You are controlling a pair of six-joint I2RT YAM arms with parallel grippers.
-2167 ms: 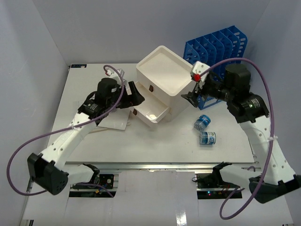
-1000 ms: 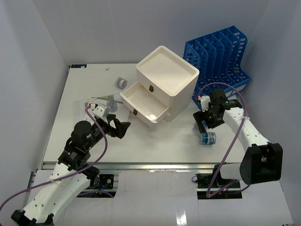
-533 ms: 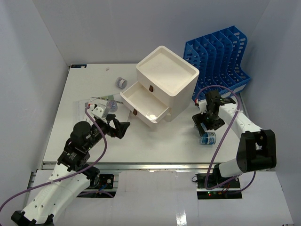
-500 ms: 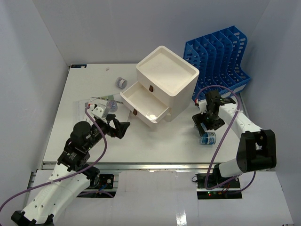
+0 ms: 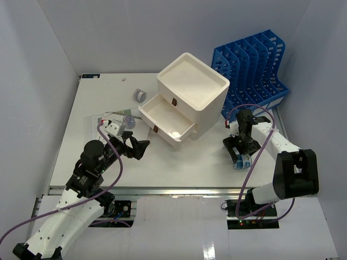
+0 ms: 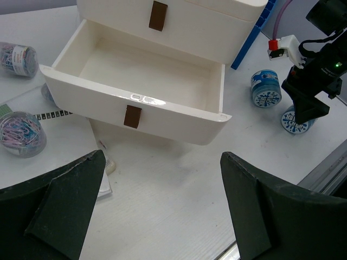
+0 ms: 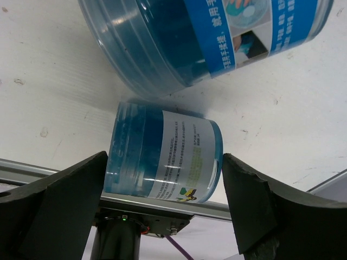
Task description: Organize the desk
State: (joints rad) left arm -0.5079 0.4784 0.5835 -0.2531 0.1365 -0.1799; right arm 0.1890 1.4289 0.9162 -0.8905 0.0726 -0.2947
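On the desk (image 5: 184,168), right of one drawer box (image 5: 192,81), lie two blue jars (image 6: 266,89).

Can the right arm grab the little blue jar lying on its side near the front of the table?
Probably yes. The right gripper hangs open over the blue jar, a finger on each side, the jar between. A second jar sits close by.

Glossy white plastic drawer box (image 6: 179,116); matt white desk (image 6: 162,208).
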